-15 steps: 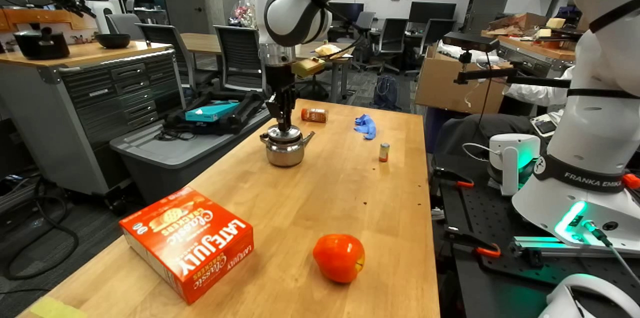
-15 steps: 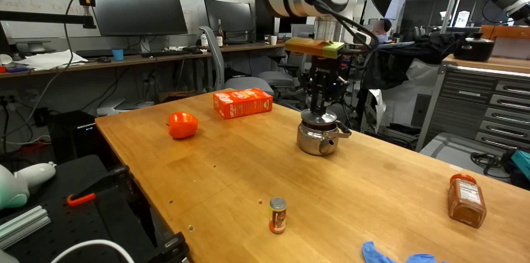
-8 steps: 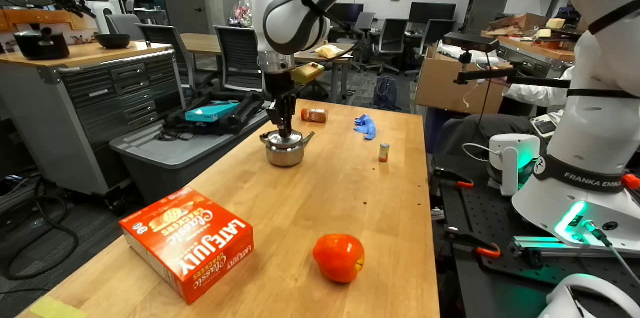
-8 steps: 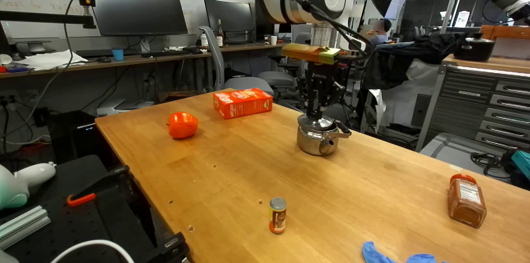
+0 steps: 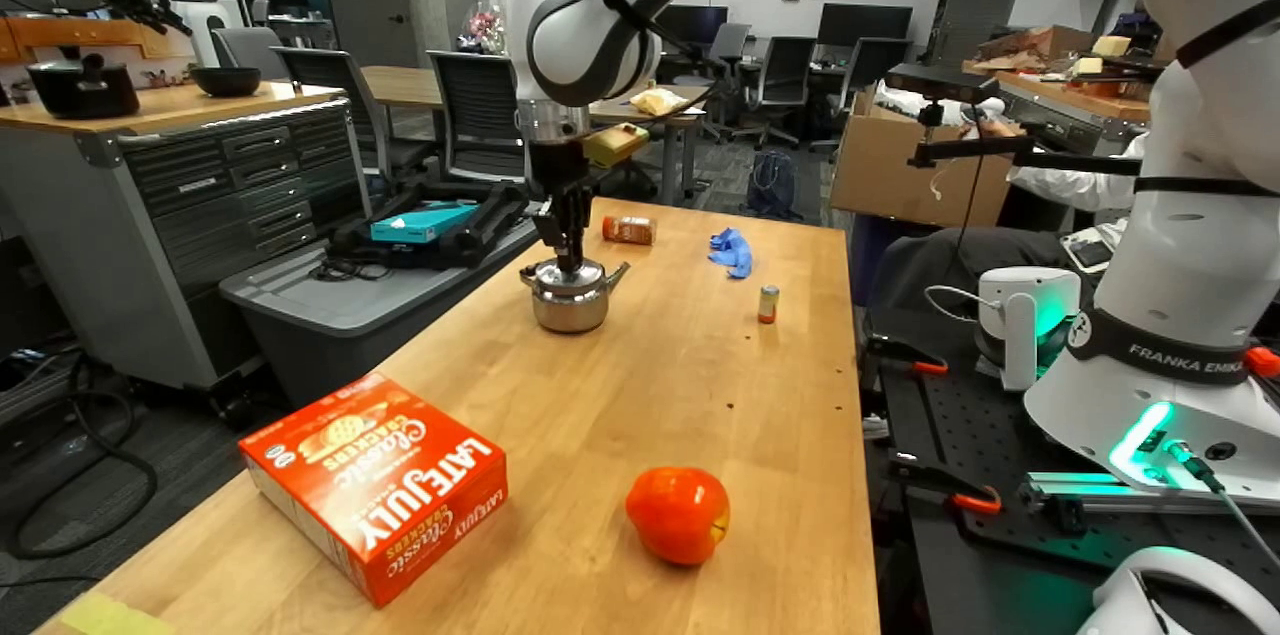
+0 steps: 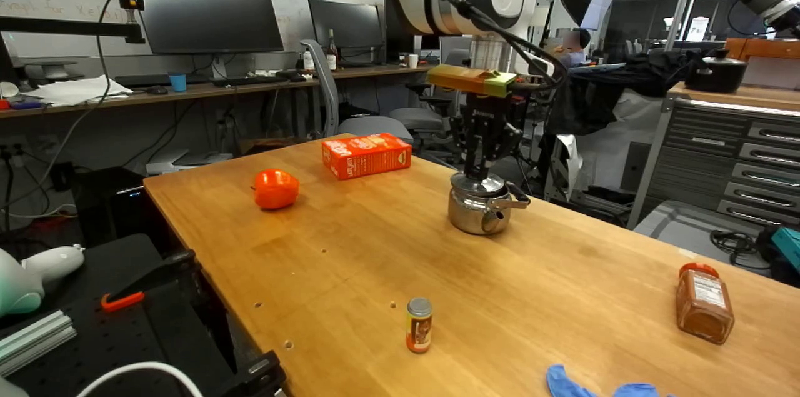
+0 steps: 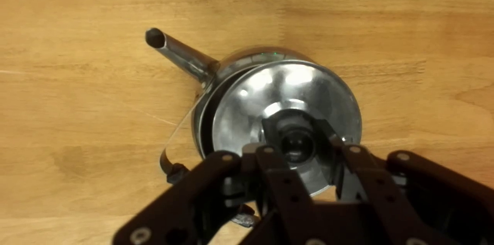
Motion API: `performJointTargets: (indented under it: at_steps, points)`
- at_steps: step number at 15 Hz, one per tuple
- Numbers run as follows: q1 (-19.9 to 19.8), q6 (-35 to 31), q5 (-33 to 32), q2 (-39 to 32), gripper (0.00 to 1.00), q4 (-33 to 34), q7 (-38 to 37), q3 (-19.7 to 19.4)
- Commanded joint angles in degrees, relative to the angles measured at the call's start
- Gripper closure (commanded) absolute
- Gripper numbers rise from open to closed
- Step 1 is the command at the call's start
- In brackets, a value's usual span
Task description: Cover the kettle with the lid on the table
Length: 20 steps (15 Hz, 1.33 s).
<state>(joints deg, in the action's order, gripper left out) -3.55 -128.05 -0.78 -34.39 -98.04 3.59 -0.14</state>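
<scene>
The kettle (image 5: 570, 313), a squat silver pot with a spout, stands upright on the table and shows in an exterior view (image 6: 470, 214). In the wrist view the kettle (image 7: 185, 58) has its spout at upper left and its folded handle at lower left. The silver lid (image 7: 247, 102) is at the kettle's top; it also shows in both exterior views (image 5: 568, 282) (image 6: 476, 185). In the wrist view a dark crescent of the kettle's opening shows left of the lid, so the lid looks off-centre. My gripper (image 7: 294, 123) is shut on the lid's dark knob, pointing down.
An orange cracker box (image 5: 375, 480) and a red-orange pepper-like ball (image 5: 680, 515) lie on the table (image 5: 640, 385). A spice jar (image 6: 705, 303), a small can (image 6: 419, 325) and a blue glove (image 5: 731, 253) are also there. A grey bin (image 5: 370, 295) stands beside the table.
My gripper has lowered the lid from just above the kettle onto its top. Over the last half second the gripper and lid have shifted only slightly. The kettle has not moved.
</scene>
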Motion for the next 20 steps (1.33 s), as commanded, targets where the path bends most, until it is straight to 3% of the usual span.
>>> performJointTargets:
  at_steps: [1,7,20]
  points:
    - [-1.86,0.30,2.57,0.88,0.93,0.55,3.32,0.95]
    - [-2.64,0.60,3.29,-0.17,0.93,1.39,4.54,0.51]
    - [0.64,0.01,-1.63,0.62,0.93,-0.88,3.64,-0.09]
